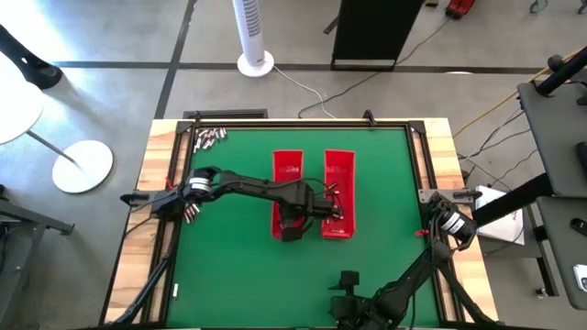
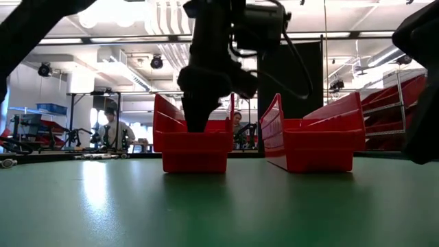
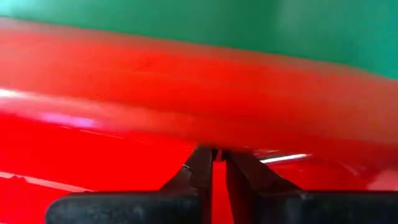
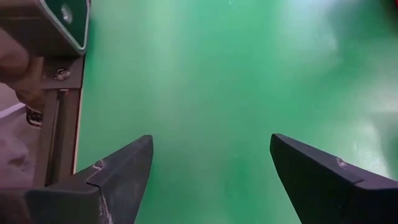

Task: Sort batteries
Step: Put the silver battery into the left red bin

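Note:
Two long red trays, the left tray (image 1: 287, 179) and the right tray (image 1: 338, 188), lie side by side in the middle of the green mat. Batteries lie in a small heap (image 1: 209, 136) at the far left corner, and a few more (image 1: 190, 213) at the mat's left edge. My left gripper (image 3: 214, 154) is shut and points down into the near end of the left tray (image 2: 195, 147). My right gripper (image 4: 211, 174) stands open over bare mat by the table's near edge. My left gripper reaches down past the left tray's rim (image 2: 197, 123) from above. The tray's wall hides its tips in the low view. I cannot tell whether they touch the tray's floor or have anything between them.
A metal frame rail (image 4: 59, 137) runs along the mat's near edge, close beside my right gripper. Open green mat (image 1: 248, 275) lies in front of the trays. Beyond the table's far edge stand a white fan (image 1: 255, 37) and a dark cabinet (image 1: 371, 32).

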